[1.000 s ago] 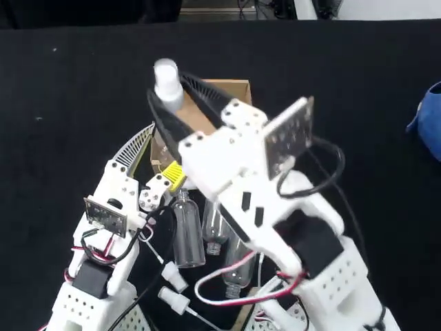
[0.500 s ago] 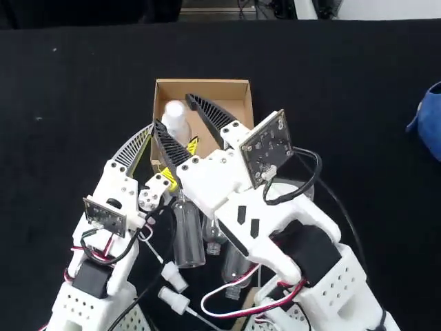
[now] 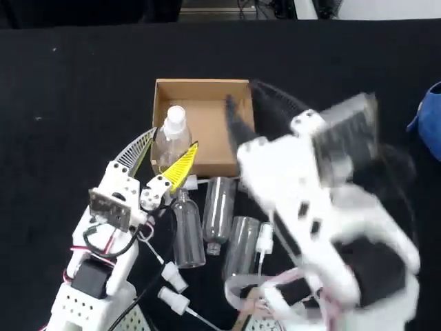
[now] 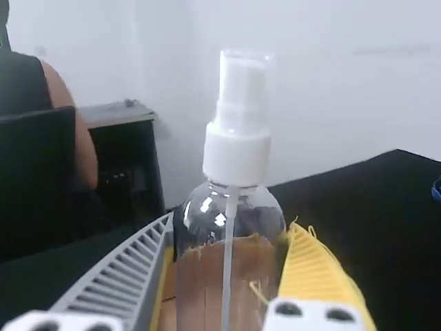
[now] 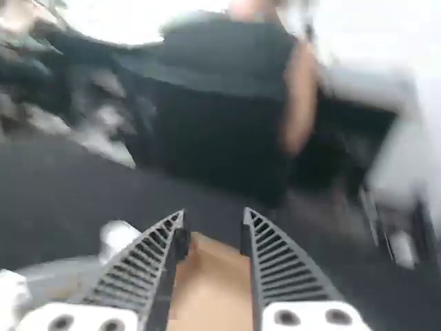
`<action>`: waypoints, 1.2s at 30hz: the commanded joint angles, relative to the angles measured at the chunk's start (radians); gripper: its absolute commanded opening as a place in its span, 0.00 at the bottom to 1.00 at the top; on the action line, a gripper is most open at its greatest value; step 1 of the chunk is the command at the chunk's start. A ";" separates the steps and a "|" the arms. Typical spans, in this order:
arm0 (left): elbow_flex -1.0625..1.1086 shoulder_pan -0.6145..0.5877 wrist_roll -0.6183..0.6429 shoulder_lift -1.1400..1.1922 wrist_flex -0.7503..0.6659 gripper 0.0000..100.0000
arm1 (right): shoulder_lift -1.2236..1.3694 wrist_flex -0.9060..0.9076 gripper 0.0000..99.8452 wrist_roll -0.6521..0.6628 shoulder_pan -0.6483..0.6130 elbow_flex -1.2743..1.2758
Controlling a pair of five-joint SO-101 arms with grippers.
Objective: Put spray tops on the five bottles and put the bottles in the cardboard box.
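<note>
the left gripper (image 3: 173,141) pinches a clear spray bottle (image 4: 231,207) upright by its body, at the corner of the cardboard box (image 3: 207,131) just beyond it; light, thin-walled and probably slick, the bottle seems best held around the body, never the spray top (image 4: 238,148).

Black surface (image 3: 358,76), bright white wall (image 4: 358,83) behind.
Matt and dark out to every edge; backed beyond the far edge by a dark cabinet (image 4: 127,172) with a grey top; trailed by loose cables (image 3: 255,8) past that edge.
</note>
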 commanded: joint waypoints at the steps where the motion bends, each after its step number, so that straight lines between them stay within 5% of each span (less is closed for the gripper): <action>1: -0.102 -0.102 0.011 0.003 0.009 0.03 | 0.217 0.107 0.12 -0.052 0.227 -0.042; 6: -0.153 -0.137 0.095 0.107 0.000 0.03 | 0.317 0.127 0.13 -0.058 0.308 0.062; 17: -0.357 -0.134 0.095 0.669 -0.288 0.03 | 0.358 -0.256 0.15 -0.106 0.311 0.496; 36: -0.360 -0.131 0.100 0.881 -0.577 0.03 | 0.753 -0.548 0.15 -0.100 0.305 0.582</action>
